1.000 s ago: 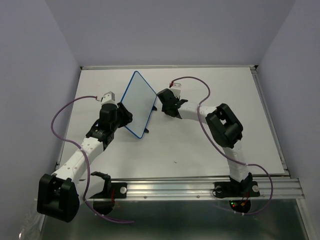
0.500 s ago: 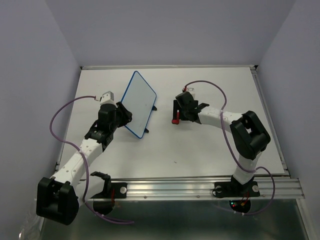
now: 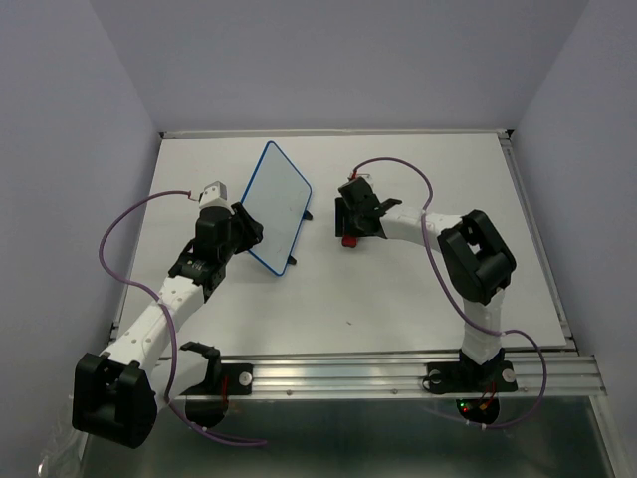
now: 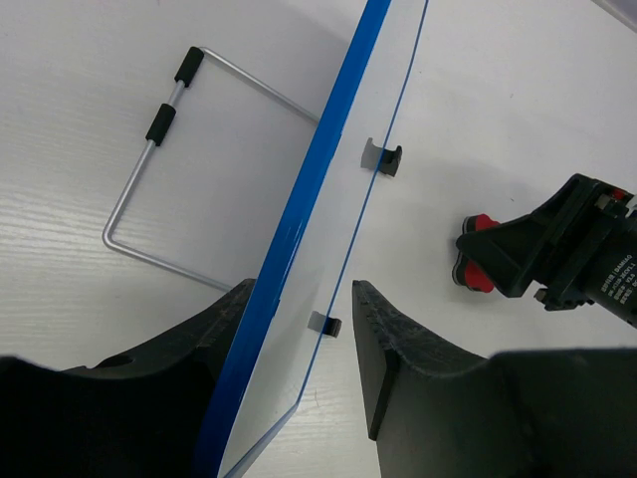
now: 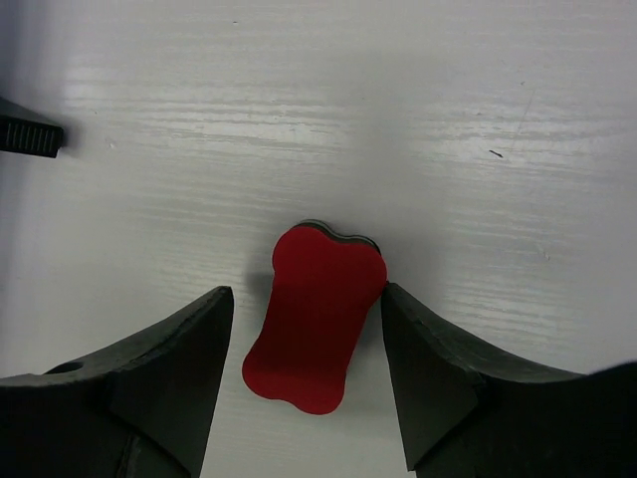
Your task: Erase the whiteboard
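The whiteboard (image 3: 277,204), white with a thin blue rim, stands tilted on edge left of the table's centre. No marks show on its face. My left gripper (image 3: 251,231) is part open around its lower left edge. In the left wrist view the blue rim (image 4: 328,199) runs between my left gripper's (image 4: 304,286) fingers. The black-and-red eraser (image 3: 348,240) lies red side up on the table, right of the board. My right gripper (image 3: 348,227) is open over it. In the right wrist view the eraser (image 5: 314,329) lies between the spread fingers of my right gripper (image 5: 306,291), the right finger touching its corner.
A wire stand (image 4: 149,179) with black sleeves juts from the board's back. The white table (image 3: 418,169) is walled at the back and sides. A metal rail (image 3: 398,370) with the arm bases runs along the near edge. The right gripper shows in the left wrist view (image 4: 567,249).
My right gripper has drawn away from the board's right edge, out to the right. The eraser now rests there between its open fingers. The left arm and the board have not moved.
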Available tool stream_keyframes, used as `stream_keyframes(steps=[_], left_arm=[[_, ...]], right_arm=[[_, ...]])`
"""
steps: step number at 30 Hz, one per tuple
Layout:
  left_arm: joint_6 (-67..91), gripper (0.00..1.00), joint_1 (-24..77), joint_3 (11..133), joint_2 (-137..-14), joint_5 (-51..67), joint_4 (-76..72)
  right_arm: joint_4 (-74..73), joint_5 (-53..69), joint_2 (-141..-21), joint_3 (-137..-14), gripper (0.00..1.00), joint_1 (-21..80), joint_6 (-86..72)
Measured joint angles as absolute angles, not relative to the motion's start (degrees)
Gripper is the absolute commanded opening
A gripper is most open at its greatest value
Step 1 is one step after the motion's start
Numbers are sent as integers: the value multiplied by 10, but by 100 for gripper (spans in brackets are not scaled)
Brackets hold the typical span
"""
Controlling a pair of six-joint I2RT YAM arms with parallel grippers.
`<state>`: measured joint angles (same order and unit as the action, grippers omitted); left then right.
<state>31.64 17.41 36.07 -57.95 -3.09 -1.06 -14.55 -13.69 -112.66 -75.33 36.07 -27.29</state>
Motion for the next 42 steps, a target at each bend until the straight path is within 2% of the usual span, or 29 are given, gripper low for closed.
stream_keyframes(steps=[2, 3, 5, 6, 15, 20, 24, 35, 42], left_arm=[[316, 52, 174, 361, -580, -31, -11], [316, 52, 174, 361, -580, -31, -11], [316, 52, 174, 361, -580, -31, -11], [316, 52, 174, 361, -580, -31, -11], [316, 52, 174, 361, -590, -31, -11], [316, 52, 174, 361, -594, -31, -11], [316, 52, 174, 361, -600, -31, -10], [315, 52, 174, 361, -606, -33, -10], [310, 50, 174, 361, -607, -30, -10]], right_arm=[[-145, -143, -1132, -757, 51, 361, -276], [-145, -147, -1133, -757, 42, 361, -278], [-146, -157, -1135, -757, 34, 361, -281], [-146, -162, -1135, -757, 25, 361, -283], [-137, -175, -1133, -758, 3, 361, -278], [-44, -103, -1134, -760, 1, 361, -230], [44, -30, -1163, -811, 1, 361, -201], [147, -27, -1279, -907, 1, 361, -211], [183, 13, -1297, -917, 4, 358, -236]])
